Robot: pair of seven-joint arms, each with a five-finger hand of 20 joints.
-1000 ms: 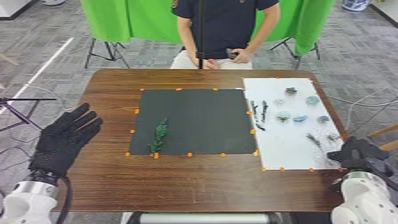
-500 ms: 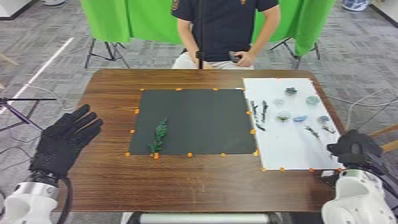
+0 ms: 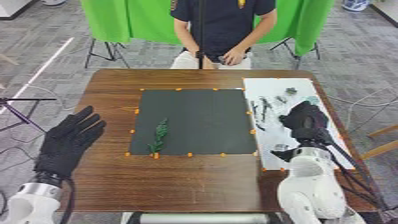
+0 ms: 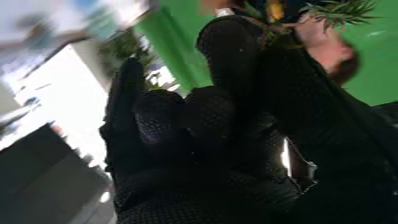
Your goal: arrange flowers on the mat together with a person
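Find brown table (image 3: 213, 190) under L hand (image 3: 67, 145) & R hand (image 3: 306, 122). Next, see dark mat (image 3: 200, 112) btwn the two, just beside L hand. Then spot white mat (image 3: 266, 85) beneath R hand, partly hidden by it & running on past its tips. Note L hand w/ fingers straight & spread, near table's left edge. See green sprig (image 3: 161, 134) lying on dark mat, to right of L hand & well apart from R hand. Find dark twigs (image 3: 264, 111) on white mat, just left of R hand. In R wrist view, catch R hand (image 4: 195, 175) pinching spiky green plant (image 4: 342, 12) btwn thumb & finger, up at the tips. See dark rosette (image 3: 290, 91) on white mat, just beyond R hand's tips. Spot pale item (image 3: 281, 147) beside R wrist, too small to ID. Last, see orange markers (image 3: 137, 111) round dark mat's edge, nearest ones near L hand.
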